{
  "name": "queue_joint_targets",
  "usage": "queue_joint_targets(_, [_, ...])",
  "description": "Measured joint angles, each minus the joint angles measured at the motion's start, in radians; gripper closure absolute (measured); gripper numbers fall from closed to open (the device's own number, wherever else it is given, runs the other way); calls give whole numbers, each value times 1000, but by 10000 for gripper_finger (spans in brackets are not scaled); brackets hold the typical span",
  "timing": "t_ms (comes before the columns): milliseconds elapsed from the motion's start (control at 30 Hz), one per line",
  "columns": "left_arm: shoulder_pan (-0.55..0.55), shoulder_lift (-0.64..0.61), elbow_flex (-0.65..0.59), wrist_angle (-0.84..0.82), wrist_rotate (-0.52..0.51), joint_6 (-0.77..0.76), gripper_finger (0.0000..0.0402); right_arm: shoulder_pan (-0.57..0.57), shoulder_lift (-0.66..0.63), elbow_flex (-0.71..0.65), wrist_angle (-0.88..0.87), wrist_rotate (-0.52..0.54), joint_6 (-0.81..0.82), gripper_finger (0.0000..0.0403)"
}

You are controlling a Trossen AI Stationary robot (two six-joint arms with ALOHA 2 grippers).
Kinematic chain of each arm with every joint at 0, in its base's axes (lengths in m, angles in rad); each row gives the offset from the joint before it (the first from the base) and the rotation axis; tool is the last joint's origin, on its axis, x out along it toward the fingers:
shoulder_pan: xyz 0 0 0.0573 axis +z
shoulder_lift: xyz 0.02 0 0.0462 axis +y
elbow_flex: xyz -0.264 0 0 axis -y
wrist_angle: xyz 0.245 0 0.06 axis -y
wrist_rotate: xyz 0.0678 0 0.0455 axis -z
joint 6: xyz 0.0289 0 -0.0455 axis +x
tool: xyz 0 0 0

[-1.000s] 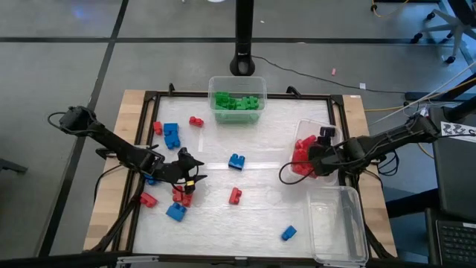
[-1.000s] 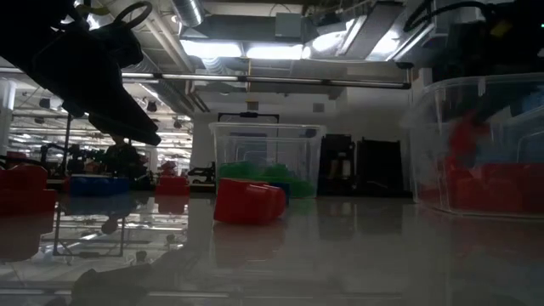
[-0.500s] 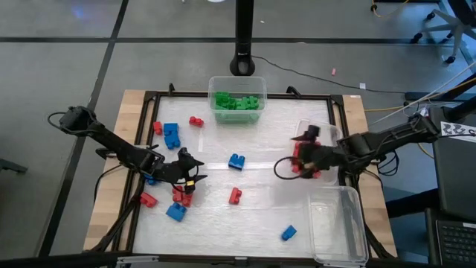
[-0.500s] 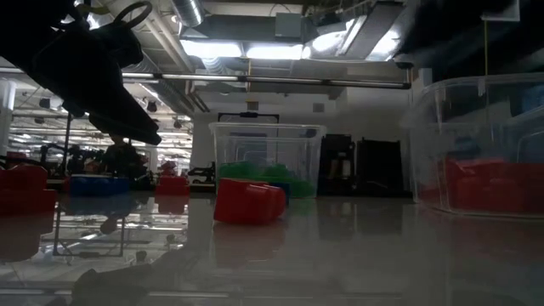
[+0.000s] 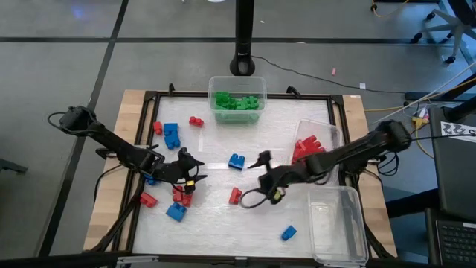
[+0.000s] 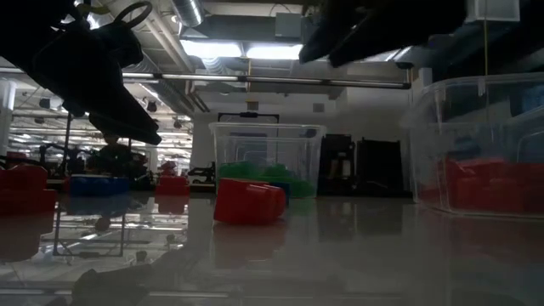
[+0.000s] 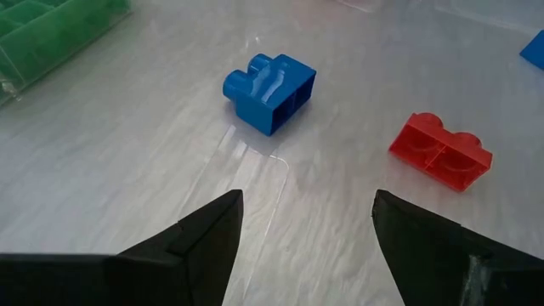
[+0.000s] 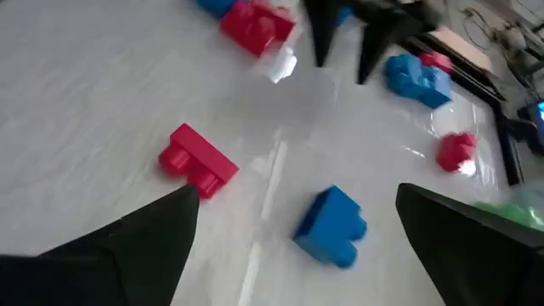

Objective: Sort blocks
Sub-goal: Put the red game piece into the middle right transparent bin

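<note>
Red block (image 5: 235, 196) just beside the open right gripper (image 5: 256, 181) — apart

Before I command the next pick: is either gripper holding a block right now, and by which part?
Nothing is held. The left gripper and right gripper are both open and empty above the table.

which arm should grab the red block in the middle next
Right. Its open gripper hangs beside that red block. The left gripper, also open, sits farther off by the left-side blocks.
</note>
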Motion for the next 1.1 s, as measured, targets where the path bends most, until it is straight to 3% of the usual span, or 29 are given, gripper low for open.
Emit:
queue_joint_targets(400, [0, 0, 0, -1, 0, -1, 150, -9, 360, 231, 21, -127, -220, 10])
queue_joint_targets(567, [0, 0, 0, -5, 0, -1, 150, -44, 418, 253, 20, -275, -255, 10])
queue_joint_targets(867, [0, 0, 0, -3, 0, -1, 150, -102, 499, 252, 38, -445, -269, 10])
queue_joint_targets(1100, [0, 0, 0, -6, 0, -1, 150, -105, 548, 252, 78, -482, -290, 17])
